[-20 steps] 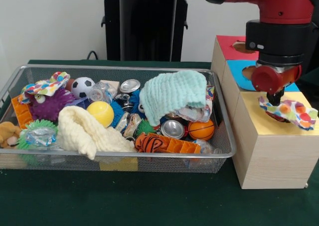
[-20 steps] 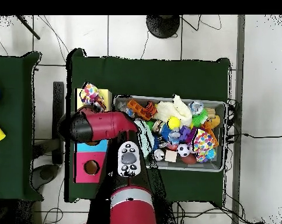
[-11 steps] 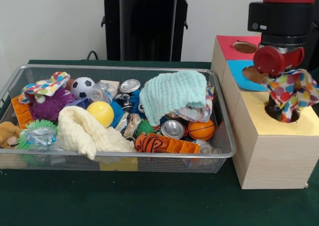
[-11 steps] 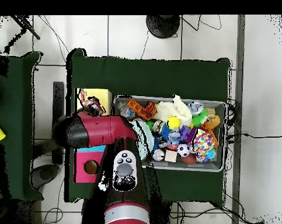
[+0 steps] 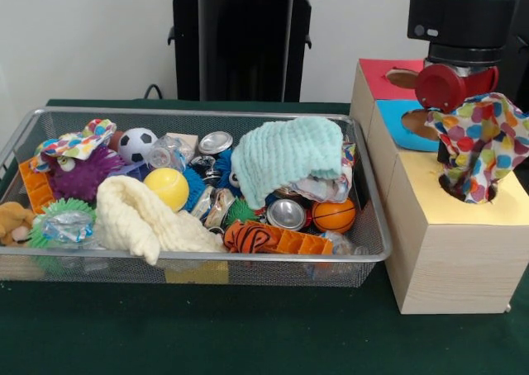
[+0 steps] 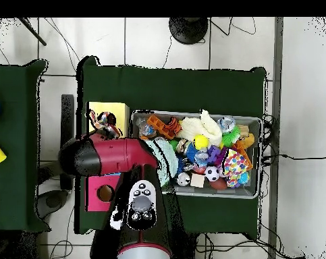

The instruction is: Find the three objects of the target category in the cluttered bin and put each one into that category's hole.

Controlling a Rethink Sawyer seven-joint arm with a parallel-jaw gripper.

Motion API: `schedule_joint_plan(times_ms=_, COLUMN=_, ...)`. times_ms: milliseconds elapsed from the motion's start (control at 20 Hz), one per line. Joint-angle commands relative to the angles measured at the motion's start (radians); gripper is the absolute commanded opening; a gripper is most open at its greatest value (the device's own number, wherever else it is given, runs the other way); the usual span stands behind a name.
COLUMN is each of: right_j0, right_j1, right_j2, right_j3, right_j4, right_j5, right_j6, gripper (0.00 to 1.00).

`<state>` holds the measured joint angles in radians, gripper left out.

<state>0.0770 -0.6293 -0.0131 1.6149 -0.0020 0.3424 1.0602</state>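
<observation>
While hanging over the yellow section point(image 5: 463, 206) of the wooden box, at that box's near end on the bench point(image 5: 248, 334), pincer point(image 5: 463, 135) clenched on a polka-dot cloth point(image 5: 478, 144). Cloth's lower tip dipping into the yellow section's hole point(image 5: 467, 192). Wire bin point(image 5: 207, 263) of clutter just beside the box, with a second polka-dot cloth point(image 5: 74, 144) at its far corner.

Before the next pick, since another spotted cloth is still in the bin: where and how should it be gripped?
Grip the spotted cloth at its raised, crumpled middle fold, coming straight down from above. It lies draped on top of the purple fuzzy toy at the basket end, uncovered, so a top pinch looks likeliest to gather fabric.
</observation>
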Motion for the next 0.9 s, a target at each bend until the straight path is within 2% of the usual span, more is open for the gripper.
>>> schedule_joint_plan(times_ms=50, right_j0=-0.001, right_j1=0.029, right_j2=0.013, right_j3=0.108, right_j4=0.026, right_j5=0.155, right_j6=0.226, gripper=0.0)
schedule_joint_plan(times_ms=500, right_j0=0.019, right_j1=0.031, right_j2=-0.023, right_j3=0.091, right_j4=0.034, right_j5=0.183, right_j6=0.245, gripper=0.0)
schedule_joint_plan(times_ms=900, right_j0=0.046, right_j1=0.034, right_j2=-0.063, right_j3=0.075, right_j4=0.049, right_j5=0.247, right_j6=0.269, gripper=0.0)
